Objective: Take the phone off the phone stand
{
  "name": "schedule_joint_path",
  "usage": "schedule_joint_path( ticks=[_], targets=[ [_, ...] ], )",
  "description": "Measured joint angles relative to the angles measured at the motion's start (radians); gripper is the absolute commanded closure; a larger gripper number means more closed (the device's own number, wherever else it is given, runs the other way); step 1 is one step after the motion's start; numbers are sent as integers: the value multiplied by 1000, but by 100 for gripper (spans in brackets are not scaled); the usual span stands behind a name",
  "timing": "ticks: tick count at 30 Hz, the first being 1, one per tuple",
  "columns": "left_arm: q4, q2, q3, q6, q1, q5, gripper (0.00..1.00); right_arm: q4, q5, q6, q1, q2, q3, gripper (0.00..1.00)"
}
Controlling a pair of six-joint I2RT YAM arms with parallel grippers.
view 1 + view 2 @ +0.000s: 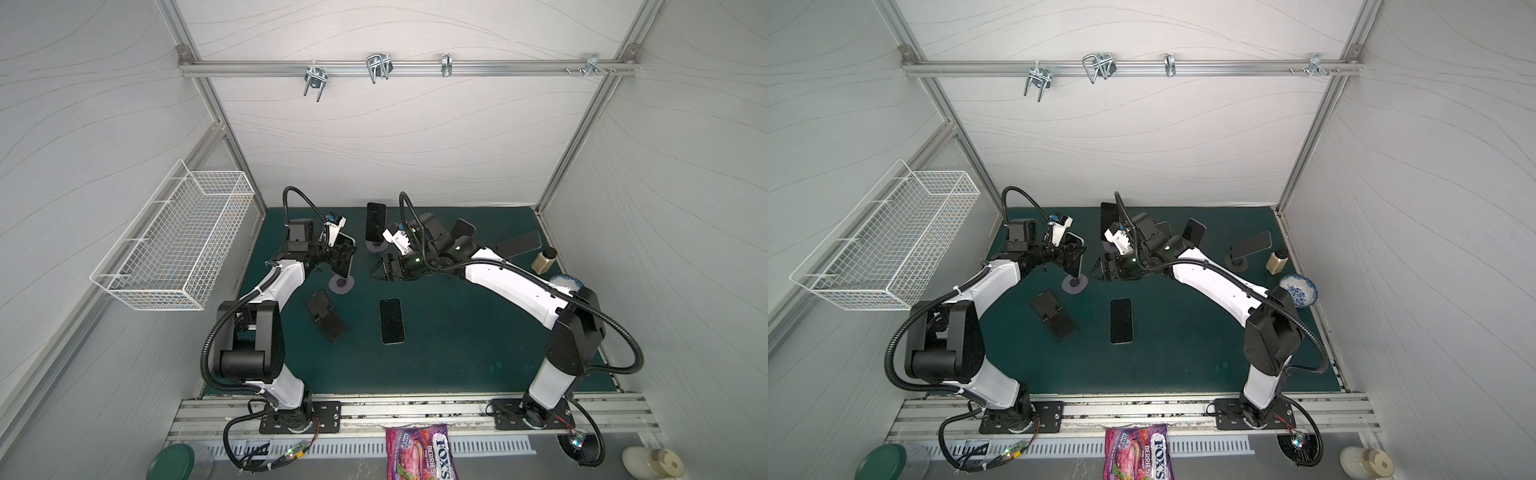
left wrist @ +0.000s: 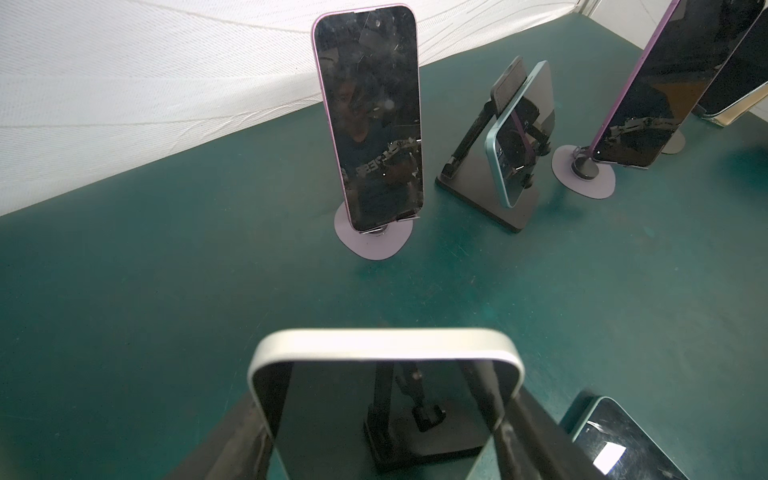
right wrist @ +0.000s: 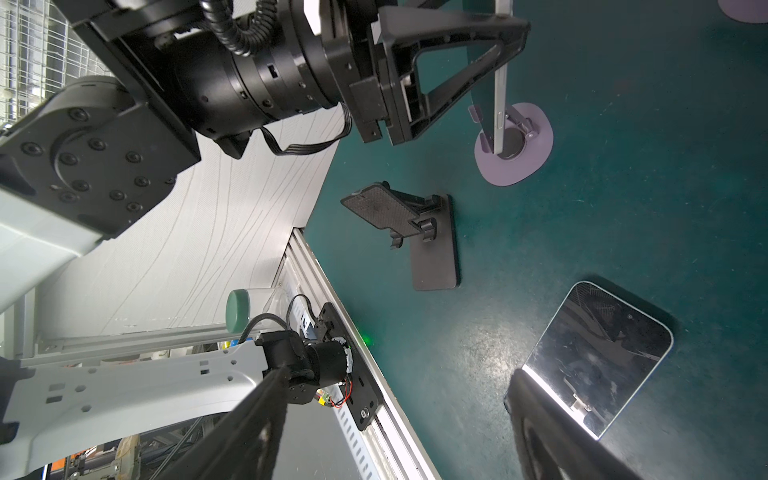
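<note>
Top views, mat (image 1: pixel 457 357): dark green sheet covering the work surface in front of both arm bases.
Top views, phone (image 1: pixel 347 242): propped on its stand (image 1: pixel 341 286), which has a round pale base and sits left of centre; both top views show it (image 1: pixel 1076 241).
Top views, left gripper (image 1: pixel 341 258): placed at the phone, one finger on each long edge, above the stand's base.
Top views, right gripper (image 1: pixel 377 268): just to the right of the stand, low over the mat, jaws spread wide and carrying nothing.
Top views, flat phone (image 1: pixel 391 321): lies face up on the mat, nearer the arm bases and apart from both grippers.
Top views, empty stand (image 1: pixel 326 316): black, folding, just left of the flat phone.
Left wrist view, phone (image 2: pixel 386 344): its silver-framed top edge and dark screen fill the lower middle.
Left wrist view, fingers (image 2: pixel 254 440): dark, one close against each long edge of the phone; whether they press it cannot be told.
Left wrist view, pink phone (image 2: pixel 368 120): upright on another round-based stand, farther off near the white wall.
Right wrist view, phone (image 3: pixel 500 79): seen edge-on, its lower end seated in the stand (image 3: pixel 517 158).
Right wrist view, left gripper's finger (image 3: pixel 453 50): triangular, black, its tip at the phone's edge.
Right wrist view, right gripper (image 3: pixel 401 376): two dark fingers wide apart, only mat and rail between them.
Right wrist view, flat phone (image 3: pixel 598 357): on the mat, one corner hidden behind a finger.
Right wrist view, empty stand (image 3: pixel 415 232): to the left of both the flat phone and the phone's stand.
</note>
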Motion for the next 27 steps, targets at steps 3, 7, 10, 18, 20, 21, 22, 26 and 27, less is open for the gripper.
schedule_joint_path(
  ticks=[3, 7, 10, 18, 20, 21, 22, 26, 27],
  targets=[
    [0, 0, 0, 0, 0, 0, 34, 0, 0, 0, 0, 0, 0, 16],
    [0, 0, 0, -3, 0, 0, 34, 0, 0, 0, 0, 0, 0, 16],
    [-1, -2, 0, -5, 0, 0, 34, -1, 1, 0, 0, 0, 0, 16],
    [-24, -6, 8, -11, 0, 0, 34, -1, 4, 1, 0, 0, 0, 16],
    [-29, -9, 8, -11, 0, 0, 34, -1, 4, 2, 0, 0, 0, 16],
    [-32, -11, 8, -12, 0, 0, 34, -1, 4, 3, 0, 0, 0, 16],
    [-35, -14, 8, -12, 0, 0, 34, -1, 4, 4, 0, 0, 0, 16],
    [-39, -22, 8, -13, 0, -2, 34, -1, 5, 5, 0, 0, 0, 16],
    [-39, -22, 8, -13, 0, -3, 34, -1, 5, 6, 1, 0, 0, 17]
  ],
)
